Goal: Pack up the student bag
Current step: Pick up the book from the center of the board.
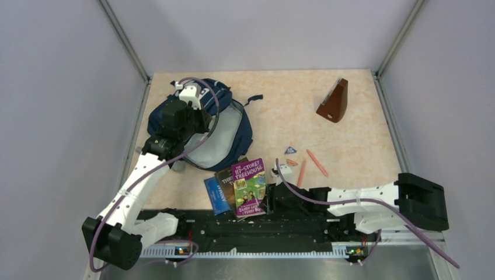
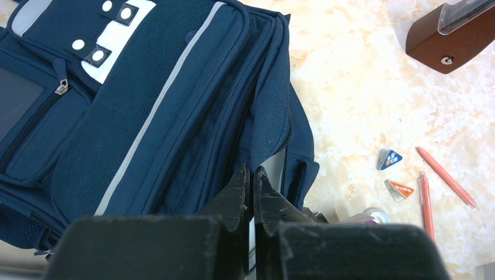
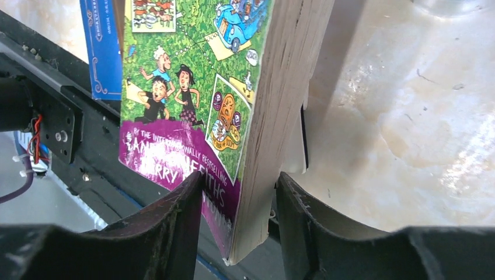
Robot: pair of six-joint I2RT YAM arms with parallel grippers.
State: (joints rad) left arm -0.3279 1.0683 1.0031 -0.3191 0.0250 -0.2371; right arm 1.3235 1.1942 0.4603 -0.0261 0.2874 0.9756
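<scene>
Bag: the bag (image 1: pixel 217 135) lies at the far left of the table (image 1: pixel 362 134). Its mouth is open and the grey inside shows.
In the bag: in the top view I see only grey lining. I see no books or pens in it.
Left gripper: the left gripper (image 2: pixel 251 176) is clenched tight, right at the rim of the bag's mouth. It looks like it pinches the rim to hold the bag open.
Right gripper: the right gripper (image 3: pixel 239 189) has one finger on each side of the near corner of the top book (image 1: pixel 249 185). There is a thin gap on the page side, so it is loose and not squeezing.
Books: the top book lies on a dark book (image 1: pixel 224 175), with a blue book (image 1: pixel 215 197) just beside them. They sit at the near edge of the table, partly over the black rail (image 1: pixel 303 224). All three are outside the bag.
Pens: a pen (image 1: pixel 317 163) and a second pen (image 1: pixel 301 173) lie on the table, to the right of the books.
Small bits: a blue triangle (image 1: pixel 290 150) and an orange triangle (image 1: pixel 292 163) lie near the pens.
Brown wedge: the brown wedge (image 1: pixel 334 102) stands at the far right, well apart from the bag.
Done: the bag is open and ready.
Left to do: I think nearly all of it. The books, pens and small bits are not yet packed.
Step now: it looks like work on the top book.
</scene>
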